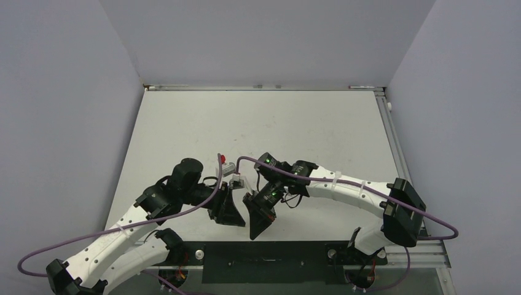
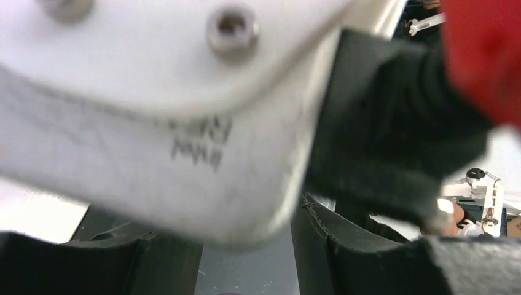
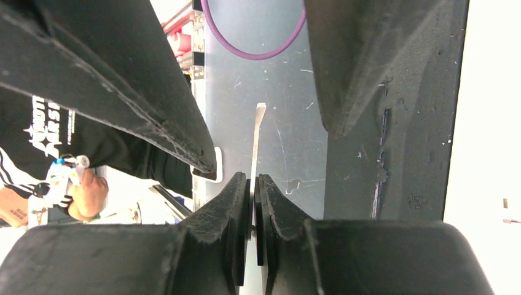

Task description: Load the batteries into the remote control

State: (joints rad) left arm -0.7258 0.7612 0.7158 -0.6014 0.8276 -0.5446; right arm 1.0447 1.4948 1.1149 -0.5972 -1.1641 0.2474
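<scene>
The right gripper (image 3: pixel 253 182) was clamped almost flat, pinching a thin white strip (image 3: pixel 257 138) edge-on; the left gripper (image 1: pixel 230 212) stood partly open.

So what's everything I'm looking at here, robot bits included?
table: one, white, under everything
walls: three, pale lavender, around the table
cables: two, purple, one trailing along each arm
white object: one, faint dark print, blurred against the left wrist camera; unidentifiable
red thing: one, blurred, corner of the left wrist view
thin strip: one, white, edge-on between the right gripper's fingers
person: one, black printed shirt, beyond the table
batteries: none that I can make out
arms: two, white and black, bases at the near edge
left gripper: one, black, mid-table; partly open
right gripper: one, black, beside it, shut on the thin strip
</scene>
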